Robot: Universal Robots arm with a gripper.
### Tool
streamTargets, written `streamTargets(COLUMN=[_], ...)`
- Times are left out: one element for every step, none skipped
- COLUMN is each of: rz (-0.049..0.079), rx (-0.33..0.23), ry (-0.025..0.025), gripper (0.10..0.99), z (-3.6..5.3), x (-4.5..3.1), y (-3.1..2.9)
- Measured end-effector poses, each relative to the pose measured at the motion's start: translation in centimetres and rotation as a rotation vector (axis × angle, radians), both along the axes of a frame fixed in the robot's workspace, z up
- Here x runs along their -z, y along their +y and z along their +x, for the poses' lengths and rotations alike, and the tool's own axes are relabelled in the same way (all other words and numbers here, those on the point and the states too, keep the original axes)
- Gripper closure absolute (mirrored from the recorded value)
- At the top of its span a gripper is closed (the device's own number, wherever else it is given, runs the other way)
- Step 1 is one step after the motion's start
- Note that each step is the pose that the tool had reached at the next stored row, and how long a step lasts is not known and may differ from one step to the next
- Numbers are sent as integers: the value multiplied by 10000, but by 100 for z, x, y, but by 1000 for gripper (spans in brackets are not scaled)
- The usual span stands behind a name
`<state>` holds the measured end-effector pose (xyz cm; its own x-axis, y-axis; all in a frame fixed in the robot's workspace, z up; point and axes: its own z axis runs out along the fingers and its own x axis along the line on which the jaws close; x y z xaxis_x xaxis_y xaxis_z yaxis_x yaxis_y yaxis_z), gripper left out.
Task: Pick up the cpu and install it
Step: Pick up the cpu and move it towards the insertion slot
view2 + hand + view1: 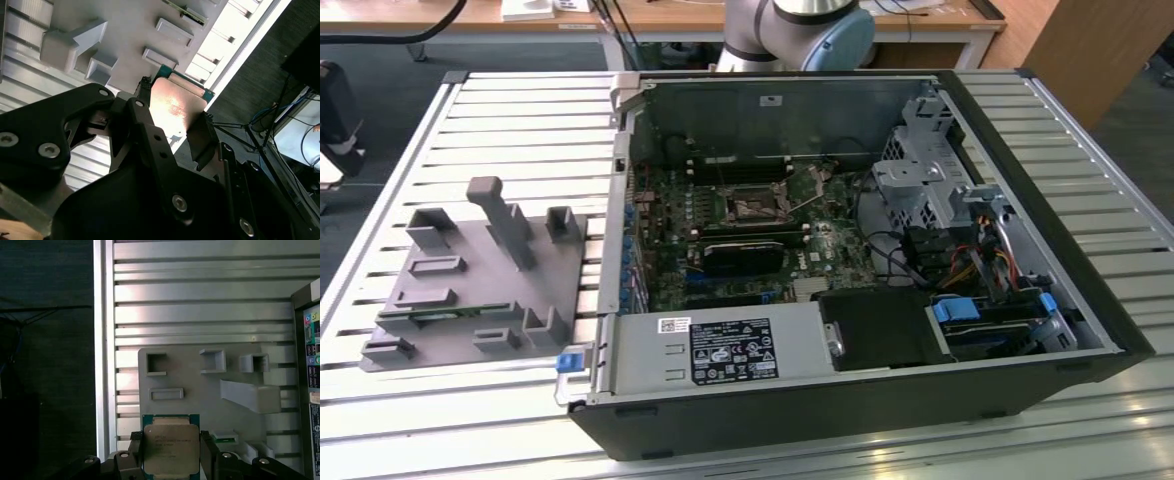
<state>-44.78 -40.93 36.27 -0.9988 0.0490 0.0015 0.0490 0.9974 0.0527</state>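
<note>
In the exterior view the grey fixture plate (467,290) lies just beside the open computer case (854,400), at its nine o'clock, with bare table slats (520,120) at twelve, while in both wrist views the gripper (171,452) (172,117) pinches the cpu (170,440) (177,105) by opposite edges over that plate.

We see a slatted metal table (1107,200) standing on dark grey carpet (507,55). Behind it we note wooden desks (374,15) with white legs and a wooden panel (1101,45) at the exterior view's right.
</note>
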Motion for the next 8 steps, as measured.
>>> streamTargets(rz=[0, 0, -1, 0, -1, -1, -1, 0], rx=[0, 0, 0, -1, 0, 0, 0, 0], ry=[-1, 0, 1, 0, 0, 1, 0, 0], gripper=[549, 549, 549, 549, 549, 549, 549, 549], z=[0, 0, 0, 0, 0, 0, 1, 0], x=[-6, -15, -23, -31, -40, -52, -64, -80], y=[0, 0, 0, 0, 0, 0, 0, 0])
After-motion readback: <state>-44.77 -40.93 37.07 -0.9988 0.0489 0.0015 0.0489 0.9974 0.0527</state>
